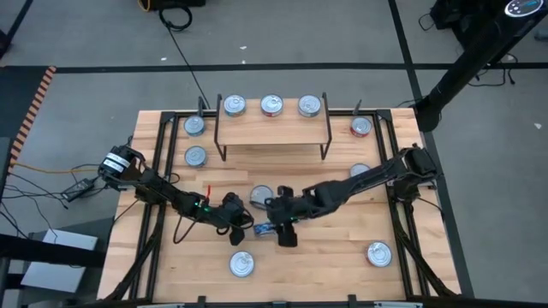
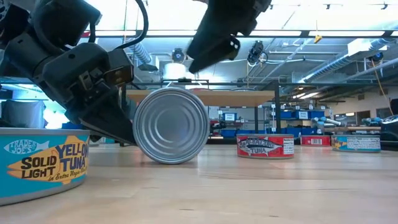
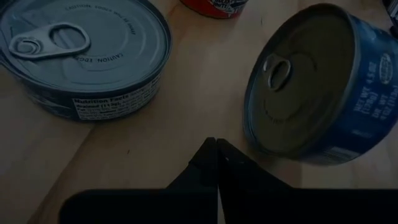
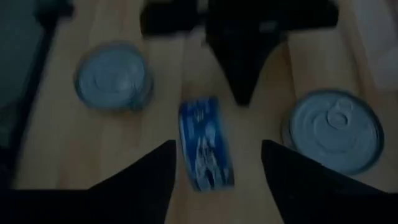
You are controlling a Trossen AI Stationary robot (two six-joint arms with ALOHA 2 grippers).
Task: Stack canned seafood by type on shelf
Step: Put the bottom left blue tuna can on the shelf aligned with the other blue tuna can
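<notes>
A blue-labelled can stands on its curved side on the table, one flat silver face toward the near edge. My left gripper is shut, its tips just left of this can with bare wood between them. My right gripper hangs open above the can, one finger on either side and clear of it. Three cans sit flat on the shelf at the far middle.
Other cans lie flat on the table: one just beyond the grippers, two at far left, two at far right, and two near the front edge. A black frame runs along the table's sides.
</notes>
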